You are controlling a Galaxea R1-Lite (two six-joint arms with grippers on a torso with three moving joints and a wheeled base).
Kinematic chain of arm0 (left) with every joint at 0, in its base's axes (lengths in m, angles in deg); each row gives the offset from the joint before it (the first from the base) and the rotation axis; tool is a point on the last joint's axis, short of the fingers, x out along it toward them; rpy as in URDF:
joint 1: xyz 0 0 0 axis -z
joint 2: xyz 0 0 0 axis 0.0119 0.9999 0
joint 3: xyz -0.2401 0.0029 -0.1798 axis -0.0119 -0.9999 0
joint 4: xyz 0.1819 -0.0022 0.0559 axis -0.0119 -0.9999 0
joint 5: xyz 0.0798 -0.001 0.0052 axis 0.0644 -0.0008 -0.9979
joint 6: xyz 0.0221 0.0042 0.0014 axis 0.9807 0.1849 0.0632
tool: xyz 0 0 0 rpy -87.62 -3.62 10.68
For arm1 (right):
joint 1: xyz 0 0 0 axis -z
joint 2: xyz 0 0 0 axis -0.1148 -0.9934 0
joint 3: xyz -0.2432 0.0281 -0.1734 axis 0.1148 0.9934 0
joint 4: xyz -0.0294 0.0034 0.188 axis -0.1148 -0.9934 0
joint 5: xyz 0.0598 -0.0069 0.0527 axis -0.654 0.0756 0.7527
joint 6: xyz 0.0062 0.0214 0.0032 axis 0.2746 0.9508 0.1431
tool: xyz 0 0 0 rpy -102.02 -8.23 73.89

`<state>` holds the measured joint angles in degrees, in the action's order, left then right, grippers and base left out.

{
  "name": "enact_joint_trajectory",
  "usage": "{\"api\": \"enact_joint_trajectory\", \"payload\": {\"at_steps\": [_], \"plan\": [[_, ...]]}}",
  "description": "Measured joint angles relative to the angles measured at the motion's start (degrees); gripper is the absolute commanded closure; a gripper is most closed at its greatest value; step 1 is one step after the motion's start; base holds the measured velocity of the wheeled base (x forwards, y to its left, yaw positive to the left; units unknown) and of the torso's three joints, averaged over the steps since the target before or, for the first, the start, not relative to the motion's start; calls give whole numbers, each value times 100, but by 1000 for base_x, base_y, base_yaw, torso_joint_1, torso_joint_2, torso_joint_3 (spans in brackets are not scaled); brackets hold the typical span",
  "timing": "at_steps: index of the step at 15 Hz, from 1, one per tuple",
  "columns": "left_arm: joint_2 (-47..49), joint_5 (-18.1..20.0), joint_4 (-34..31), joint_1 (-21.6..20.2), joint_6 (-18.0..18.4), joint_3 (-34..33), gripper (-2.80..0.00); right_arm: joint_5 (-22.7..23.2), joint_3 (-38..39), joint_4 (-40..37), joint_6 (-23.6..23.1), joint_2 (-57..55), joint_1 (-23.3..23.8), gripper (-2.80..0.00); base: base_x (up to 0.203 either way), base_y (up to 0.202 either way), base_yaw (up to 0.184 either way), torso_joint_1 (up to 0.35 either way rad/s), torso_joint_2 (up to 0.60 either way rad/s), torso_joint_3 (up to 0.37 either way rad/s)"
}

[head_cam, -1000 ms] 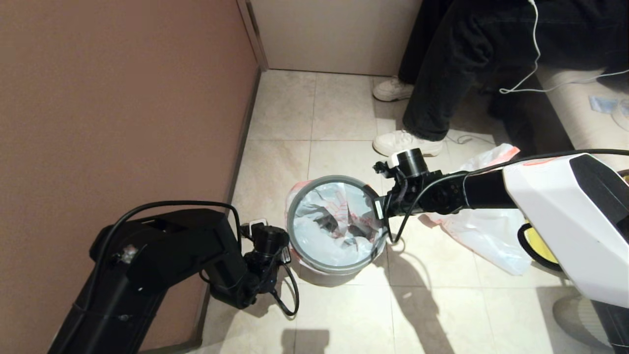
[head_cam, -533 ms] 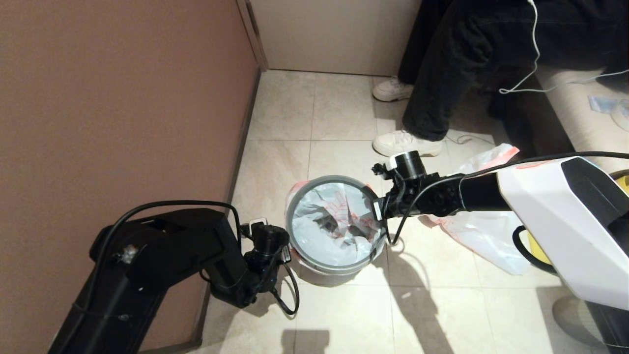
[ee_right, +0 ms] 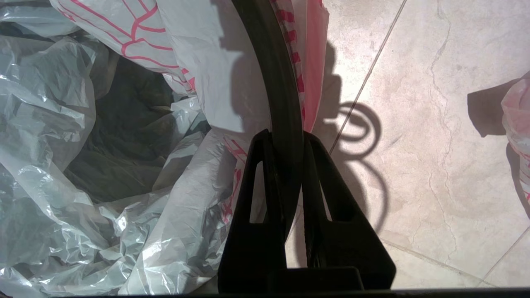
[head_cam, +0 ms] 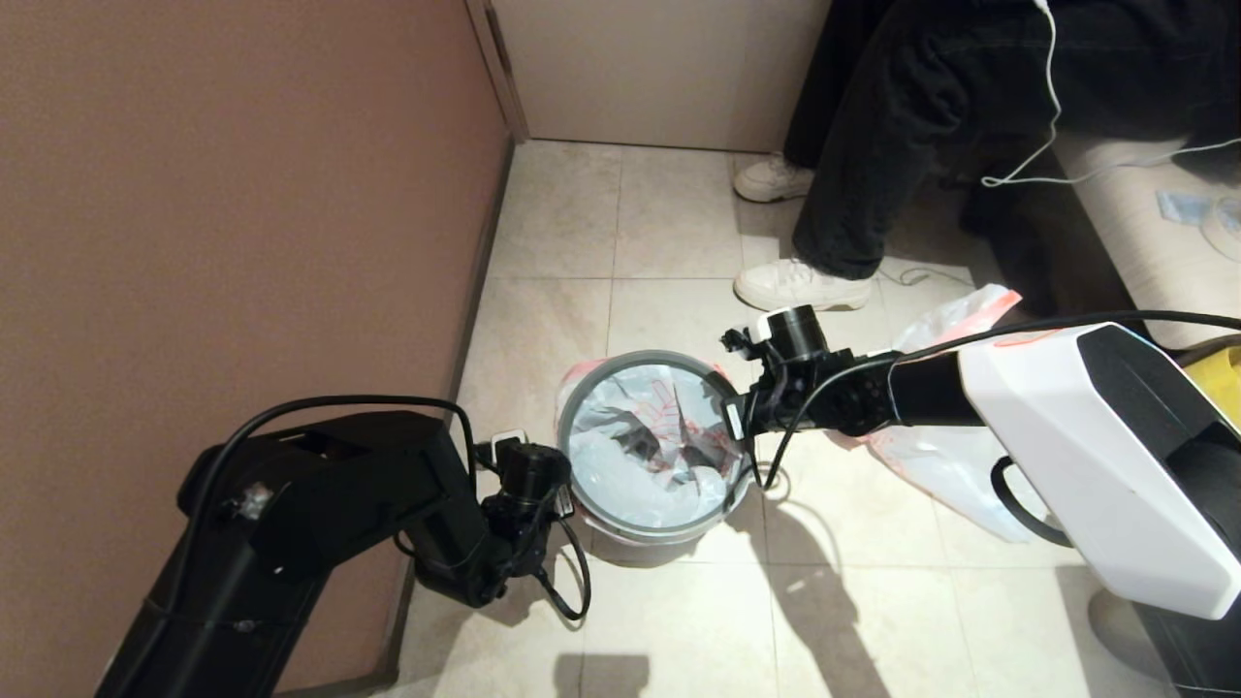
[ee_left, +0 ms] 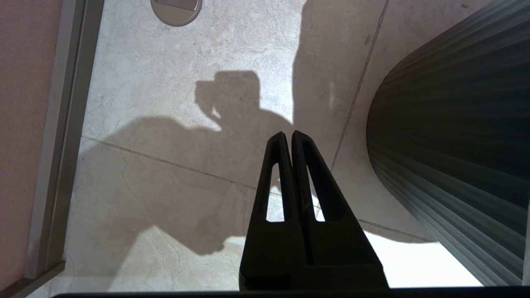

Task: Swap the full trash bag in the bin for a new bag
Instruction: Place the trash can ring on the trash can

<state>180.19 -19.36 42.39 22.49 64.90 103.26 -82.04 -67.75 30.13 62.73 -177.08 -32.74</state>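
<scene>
Grey plastic is what the right claw [ee_right: 285, 140] is clamped on: its two fingers pinch the hoop [head_cam: 582, 412] that rims the bin [head_cam: 645, 538], one finger inside the ring and one outside, at the hoop's 3 o'clock edge in the head view. That grip is the relation the coming move turns on. The hoop's arc runs straight away from the claw between the fingers, so any lift or press has to go along the bin's upright axis, not sideways (a sideways pull would likely drag the light bucket across the floor).

Inside the bin sits a translucent white bag [head_cam: 630, 465] with red print, crumpled and sunk toward a dark hollow at the centre, its pink-red rim band passing out under the hoop by the claw. No bottle shapes show in it from here. A second bag [head_cam: 931, 456] of the same kind lies on the floor at 3 o'clock from the bin, beyond the right forearm.

The left claw [ee_left: 288, 134], fingers pressed together and empty, hangs beside the bin's ribbed wall at about 8 o'clock.
</scene>
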Motion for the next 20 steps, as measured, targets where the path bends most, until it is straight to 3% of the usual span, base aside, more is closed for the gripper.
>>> {"api": "enact_joint_trajectory", "payload": {"at_steps": [3,5,10,15,17,20], "plan": [[-61,-76,-21,9,48,0,0,-110,114,279,9,-29,8,0,0,0,0,0,0,0],[-203,-177,-73,28,328,-53,0,-185,167,316,39,0,-28,0,0,0,0,0,0,0],[-941,-368,-201,218,549,-860,0,-203,347,733,46,15,-122,0,0,0,0,0,0,0],[-2139,-407,-1137,315,554,-1192,0,-182,578,1023,55,17,-133,0,0,0,0,0,0,0],[-2533,-369,-1633,308,516,-1285,0,-182,665,1076,55,17,-155,0,0,0,0,0,0,0],[-2747,52,-1714,345,375,-1116,0,-163,714,1084,66,11,-168,0,0,0,0,0,0,0]]}}
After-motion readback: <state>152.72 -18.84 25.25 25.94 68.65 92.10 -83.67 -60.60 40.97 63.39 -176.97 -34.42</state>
